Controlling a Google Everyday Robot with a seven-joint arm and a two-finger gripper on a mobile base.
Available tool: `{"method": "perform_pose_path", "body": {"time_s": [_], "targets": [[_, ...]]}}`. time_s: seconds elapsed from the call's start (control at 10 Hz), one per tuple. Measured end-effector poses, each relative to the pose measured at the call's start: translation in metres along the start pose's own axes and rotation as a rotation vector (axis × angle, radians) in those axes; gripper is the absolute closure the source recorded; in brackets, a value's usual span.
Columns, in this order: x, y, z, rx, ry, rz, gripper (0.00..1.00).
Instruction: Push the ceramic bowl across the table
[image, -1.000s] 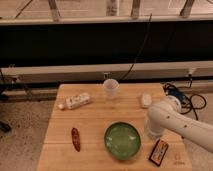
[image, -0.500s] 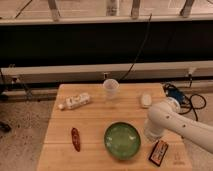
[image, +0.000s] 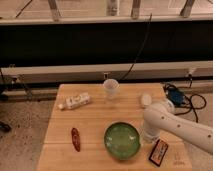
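Ceramic bowl (image: 122, 140): round, shallow, glossy green, darker green rim. Upright, opening up, nothing visible inside. Sits flat on the table (image: 95, 120), in the near half, slightly right of centre, close to the front edge.

Table: square, light wooden butcher-block top, plank seams running left to right, one clear seam passing under about the bowl's middle.

Gripper (image: 146, 137): low over the table, right beside the bowl's right rim. Contact with the rim: cannot tell.
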Motion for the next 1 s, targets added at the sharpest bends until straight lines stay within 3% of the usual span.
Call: {"method": "perform_pose_path", "body": {"time_s": [0.3,0.9,1.0], "targets": [[-0.023,-0.003,0.005,-0.015,-0.003,-0.040,1.00],[-0.042,-0.012,0.012,-0.021,-0.003,-0.077,1.00],[-0.054,-0.017,0.013,-0.021,0.000,-0.085,1.00]]}}
